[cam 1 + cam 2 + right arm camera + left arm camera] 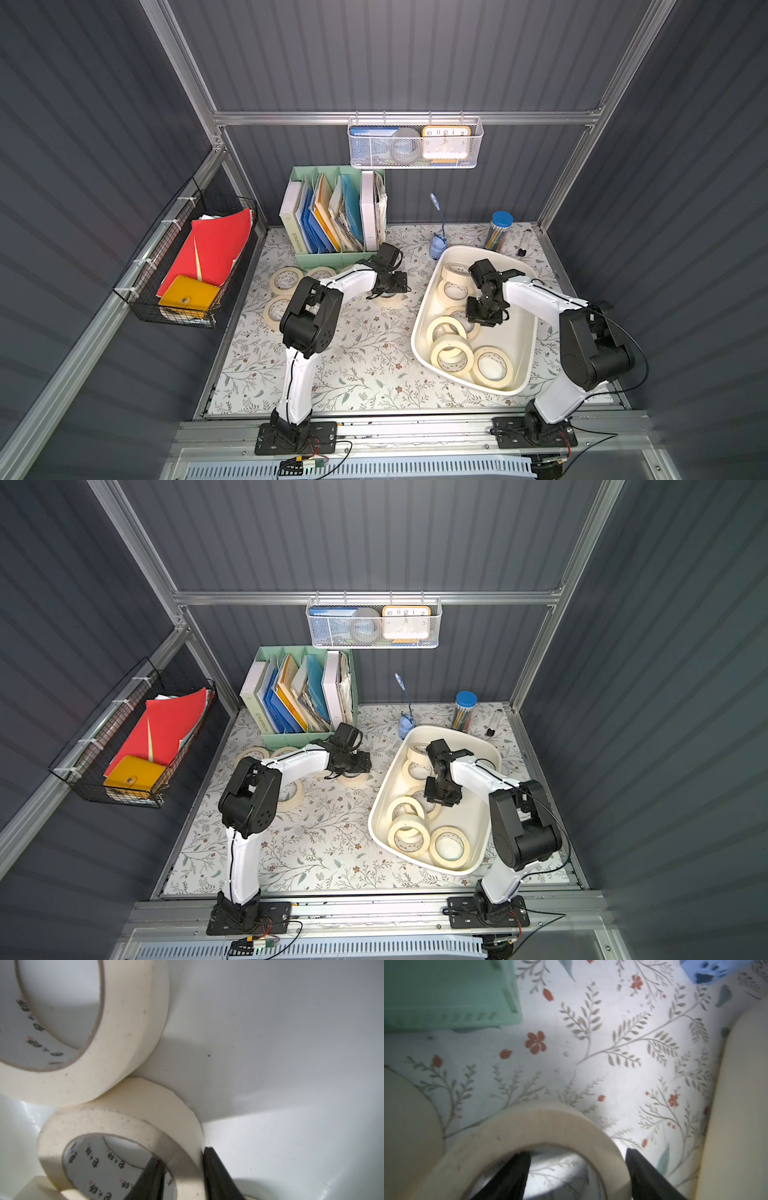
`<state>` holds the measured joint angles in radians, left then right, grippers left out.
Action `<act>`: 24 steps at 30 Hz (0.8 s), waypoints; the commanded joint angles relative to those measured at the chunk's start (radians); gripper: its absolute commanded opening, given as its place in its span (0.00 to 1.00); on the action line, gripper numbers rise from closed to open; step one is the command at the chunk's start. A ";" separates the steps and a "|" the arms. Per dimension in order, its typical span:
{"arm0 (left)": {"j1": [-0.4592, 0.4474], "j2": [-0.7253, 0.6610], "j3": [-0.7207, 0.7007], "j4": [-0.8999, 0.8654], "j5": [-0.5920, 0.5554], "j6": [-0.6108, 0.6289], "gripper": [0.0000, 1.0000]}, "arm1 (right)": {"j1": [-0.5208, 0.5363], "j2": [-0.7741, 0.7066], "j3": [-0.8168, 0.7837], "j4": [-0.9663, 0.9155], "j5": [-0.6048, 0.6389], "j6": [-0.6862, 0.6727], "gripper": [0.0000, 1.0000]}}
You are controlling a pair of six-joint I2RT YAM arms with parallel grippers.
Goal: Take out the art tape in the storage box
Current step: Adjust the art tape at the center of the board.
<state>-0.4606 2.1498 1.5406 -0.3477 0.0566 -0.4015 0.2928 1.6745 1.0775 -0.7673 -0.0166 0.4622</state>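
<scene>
**Grabbing tape rolls out of the tub, one arm picking, one arm dropping**

The right jaws were down inside the storage box [515, 332], pinched narrow on the wall of one art tape roll [124, 1124], with one finger in the core and one outside. That made sense to me, because a flat ring gives you nothing else to pinch. That roll also had bare box floor on its outer side, so the outer finger had room. Another roll [116, 1047] sat tilted right against it, so I'd guess a careless lift could drag it along. There were roughly half a dozen rolls in the box in all, mostly along its left wall and front corner. The box itself sat toward the counter's right edge.

The left jaws hung wide over a roll [550, 1124] lying flat on the counter [365, 353], one finger in the hole and one outside, neither squeezing it. It looked like the drop-off spot to me, mid-counter and just left of the box. Several more rolls [273, 282] lay flat nearer the left edge, in front of the mint file organizer [332, 259] at the back.

The counter had a white floral sheet over it, matte and a bit scuffed. Along the back edge stood a little blue lamp [437, 245] and a blue-lidded pencil tub [500, 226]. The walls were dark grey ribbed panels in an aluminium frame. A white mesh basket [415, 160] holding a clock hung on the back rail, and a black wire basket [145, 299] with red folders hung on the left wall.
</scene>
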 commanded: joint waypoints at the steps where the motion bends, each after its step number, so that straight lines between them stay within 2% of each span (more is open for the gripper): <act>1: 0.029 0.057 0.024 -0.074 -0.025 0.073 0.78 | 0.000 -0.034 0.005 -0.005 0.030 0.012 0.28; 4: 0.037 0.072 0.056 -0.063 -0.020 0.097 0.78 | 0.000 -0.047 0.002 -0.007 0.038 0.013 0.21; 8: 0.037 0.090 0.107 -0.047 -0.002 0.119 0.78 | 0.000 -0.069 -0.007 -0.015 0.045 0.018 0.06; 11: 0.037 0.101 0.141 -0.031 0.019 0.128 0.78 | 0.000 -0.103 -0.009 -0.029 0.057 0.020 0.01; 16: 0.039 0.141 0.228 -0.067 -0.001 0.161 0.79 | 0.000 -0.169 -0.003 -0.075 0.064 0.018 0.00; 20: 0.039 0.138 0.245 -0.083 -0.023 0.187 0.80 | 0.001 -0.225 0.015 -0.126 0.054 0.008 0.00; 24: 0.039 0.091 0.210 -0.077 -0.044 0.212 0.89 | 0.003 -0.277 0.041 -0.186 0.066 -0.005 0.00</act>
<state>-0.4267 2.2807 1.7592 -0.3935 0.0452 -0.2340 0.2916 1.4387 1.0786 -0.8818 0.0509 0.4656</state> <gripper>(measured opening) 0.880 0.256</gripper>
